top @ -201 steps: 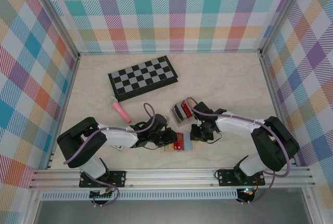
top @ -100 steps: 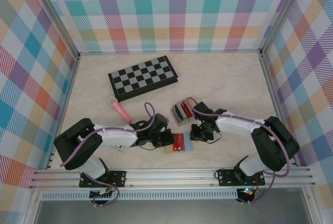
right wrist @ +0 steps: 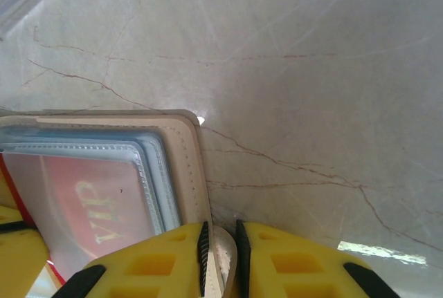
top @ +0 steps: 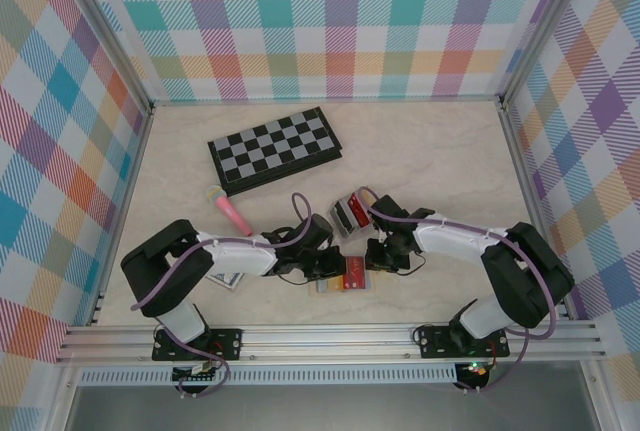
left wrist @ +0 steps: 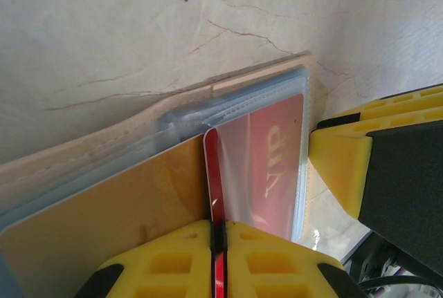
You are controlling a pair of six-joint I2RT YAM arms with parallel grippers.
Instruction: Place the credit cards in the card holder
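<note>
Left pincer (left wrist: pixel 217 225) is clamping shut on the near edge of the red card (left wrist: pixel 266 166), with the thin red edge pinched between both yellow fingers. That card is sitting in a clear sleeve (left wrist: pixel 235 108) of the tan wallet (left wrist: pixel 69 156), "VIP" print showing through. At 9 o'clock of it in the left wrist view, the gold-orange card (left wrist: pixel 104 215) is lying just beside it.

Right pincer (right wrist: pixel 220 232) is gripping closed on the wallet's stitched edge, holding it down on the table (right wrist: pixel 311 70). In the right wrist view the red card is lying at 9 to 10 o'clock of that pincer, close by.

In the top view the two are facing each other across the wallet, the left one at its 9 o'clock and the right one at its 2 to 3 o'clock. At 12 o'clock of the wallet the card holder (top: pixel 349 214) is standing, near but apart. That is about 1 o'clock of the left one and 10 o'clock of the right. Something red is showing in its slots.

At 11 o'clock, farther back, the chessboard (top: pixel 275 149) is lying flat. At 9 o'clock of the holder the pink toy (top: pixel 231 214) is lying well apart.
</note>
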